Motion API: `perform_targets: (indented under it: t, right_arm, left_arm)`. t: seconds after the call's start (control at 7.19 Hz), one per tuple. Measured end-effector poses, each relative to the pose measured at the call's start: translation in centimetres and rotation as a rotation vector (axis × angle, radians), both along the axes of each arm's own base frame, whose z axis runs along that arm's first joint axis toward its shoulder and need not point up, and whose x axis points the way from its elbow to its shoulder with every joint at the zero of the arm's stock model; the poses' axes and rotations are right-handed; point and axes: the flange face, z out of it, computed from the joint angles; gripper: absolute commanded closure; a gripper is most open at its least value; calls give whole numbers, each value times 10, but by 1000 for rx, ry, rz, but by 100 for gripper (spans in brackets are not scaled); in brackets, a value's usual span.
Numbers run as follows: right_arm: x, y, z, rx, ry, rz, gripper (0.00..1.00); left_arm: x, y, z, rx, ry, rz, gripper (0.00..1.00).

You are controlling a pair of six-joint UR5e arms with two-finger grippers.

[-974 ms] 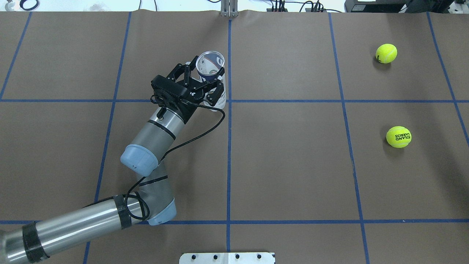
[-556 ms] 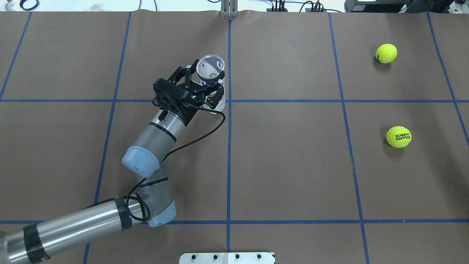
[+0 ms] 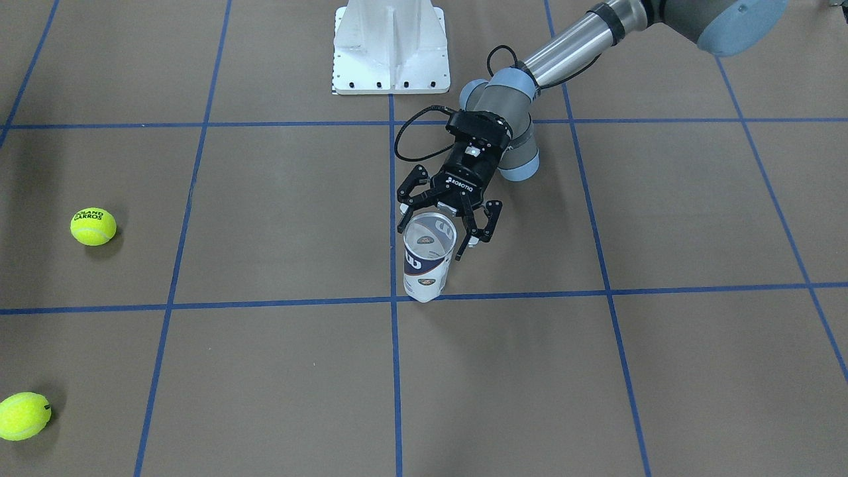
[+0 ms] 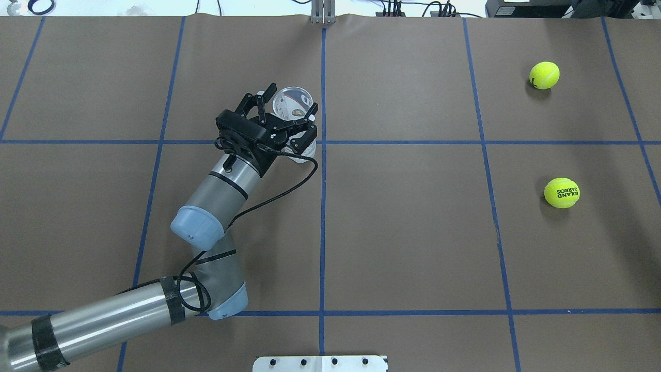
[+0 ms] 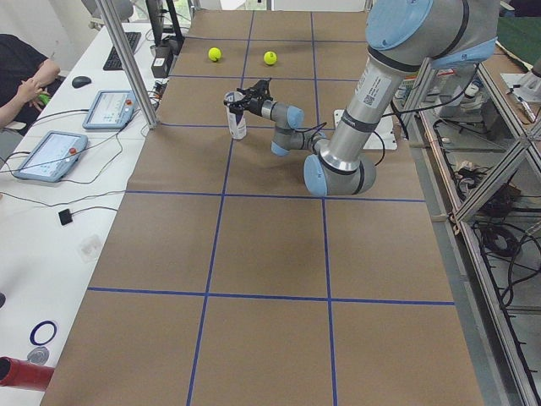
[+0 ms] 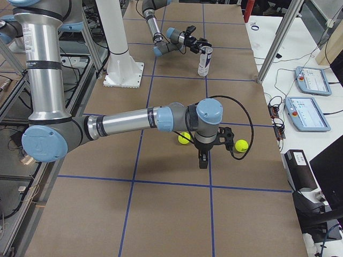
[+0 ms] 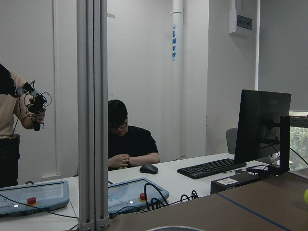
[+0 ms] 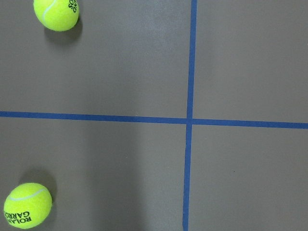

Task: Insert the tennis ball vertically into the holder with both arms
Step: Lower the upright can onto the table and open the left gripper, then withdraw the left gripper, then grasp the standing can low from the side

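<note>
The holder (image 4: pixel 293 101), a clear tube with a white and navy label, stands upright on the brown table near the centre line; it also shows in the front view (image 3: pixel 427 265). My left gripper (image 4: pixel 290 98) reaches level around its upper part, jaws spread on either side, with a small gap at one finger in the front view (image 3: pixel 437 235). Two yellow tennis balls (image 4: pixel 544 75) (image 4: pixel 562 192) lie far to the right. My right gripper (image 6: pixel 202 163) points down between these balls (image 6: pixel 185 138) (image 6: pixel 241 145); it is open. The right wrist view shows both balls (image 8: pixel 56 13) (image 8: pixel 27 205).
The white pedestal base (image 3: pixel 391 46) stands at the robot's side of the table. Blue tape lines grid the brown table cover (image 4: pixel 413 232). Operators, tablets and a metal post (image 5: pixel 127 59) sit beyond the far table edge.
The holder has gone from tilted in my left gripper to upright on the table. The left fingers have spread apart and let it go.
</note>
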Motion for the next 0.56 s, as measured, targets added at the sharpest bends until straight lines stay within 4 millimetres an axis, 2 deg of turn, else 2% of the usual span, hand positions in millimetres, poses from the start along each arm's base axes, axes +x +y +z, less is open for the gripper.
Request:
perform_targets:
  t: [0.28,0.42,0.56]
  right_arm:
    - [0,0,0,0,0,-1,1]
    - [0,-2,-1,2,-2,-1,1]
    - [0,-6,-6,12,-1,-1,1]
  left_arm:
    - [-18,2,-28,23,48,-7,0]
    - [-37,1,-55,32,57,-13,0]
    - [-65,-1,-85,33,40,-20,0]
